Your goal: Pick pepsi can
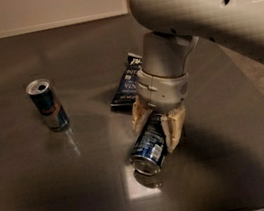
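Your tool (157, 125) straddles the sideways pepsi can (149, 149), closure not discernible; likely light, slick, dentable, apt to roll on the counter (61, 191), so clamp mid-body gently.

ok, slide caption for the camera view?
Gripper over the pepsi can lying on its side; upright slim can and chip bag nearby.

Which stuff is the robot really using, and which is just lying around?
For the job: pepsi can, lying on its side; gripper, down over it, jaws closing on it.
Just lying about: slim can, standing upright at left; chip bag, behind the gripper.
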`<action>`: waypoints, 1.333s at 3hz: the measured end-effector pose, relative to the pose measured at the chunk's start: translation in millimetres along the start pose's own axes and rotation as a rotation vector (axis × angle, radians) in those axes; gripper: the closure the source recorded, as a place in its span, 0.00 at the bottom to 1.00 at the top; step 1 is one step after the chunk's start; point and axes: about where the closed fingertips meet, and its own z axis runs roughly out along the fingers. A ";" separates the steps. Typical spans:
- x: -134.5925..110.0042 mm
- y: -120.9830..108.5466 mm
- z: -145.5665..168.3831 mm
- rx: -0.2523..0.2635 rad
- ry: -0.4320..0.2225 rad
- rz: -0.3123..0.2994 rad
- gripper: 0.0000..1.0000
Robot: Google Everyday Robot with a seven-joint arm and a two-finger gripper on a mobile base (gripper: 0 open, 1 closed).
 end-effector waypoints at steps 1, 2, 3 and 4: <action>-1.3 -2.2 -9.7 0.013 -0.014 0.019 0.65; -9.1 -6.4 -37.1 0.048 -0.049 0.032 0.96; -15.8 -9.8 -56.8 0.081 -0.072 0.030 1.00; -26.6 -11.3 -79.7 0.131 -0.078 0.006 1.00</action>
